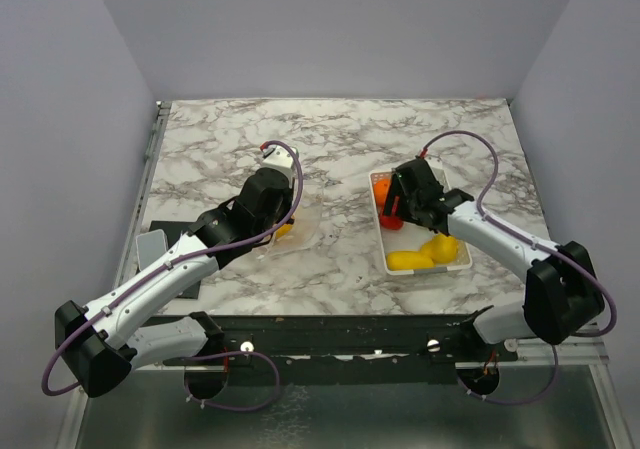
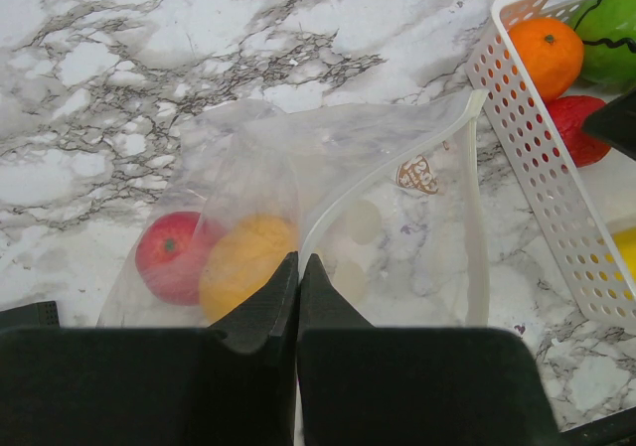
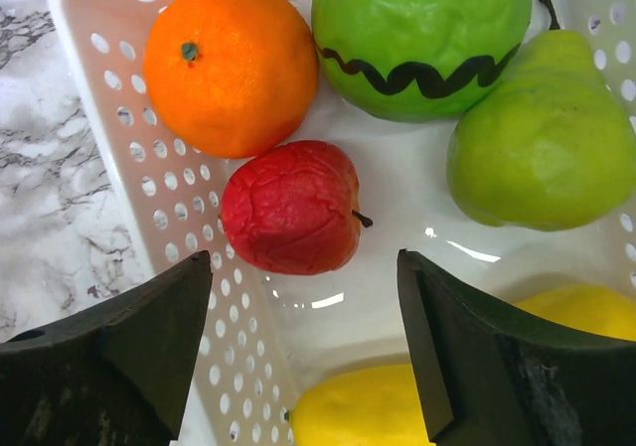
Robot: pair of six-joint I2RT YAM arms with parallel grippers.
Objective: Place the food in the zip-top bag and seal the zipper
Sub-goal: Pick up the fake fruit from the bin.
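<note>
The zip-top bag (image 2: 397, 148) lies on the marble with its mouth open. A red fruit (image 2: 169, 257) and an orange-yellow one (image 2: 243, 257) are inside it. My left gripper (image 2: 298, 263) is shut on the bag's mouth edge, where the white zipper (image 2: 480, 218) strip runs. My right gripper (image 3: 304, 257) hangs open over the white tray (image 3: 109, 78), just short of a wrinkled red fruit (image 3: 288, 208), with nothing between its fingers. The tray also holds an orange (image 3: 231, 67), a dark-striped green ball (image 3: 422, 39), a green pear (image 3: 542, 138) and yellow fruits (image 3: 358, 411).
The tray (image 1: 385, 259) sits right of centre and the bag (image 1: 300, 224) left of it, with bare marble between them. A black mat (image 1: 170, 234) with a grey flat piece (image 1: 150, 249) lies at the near left edge. Grey walls enclose the table.
</note>
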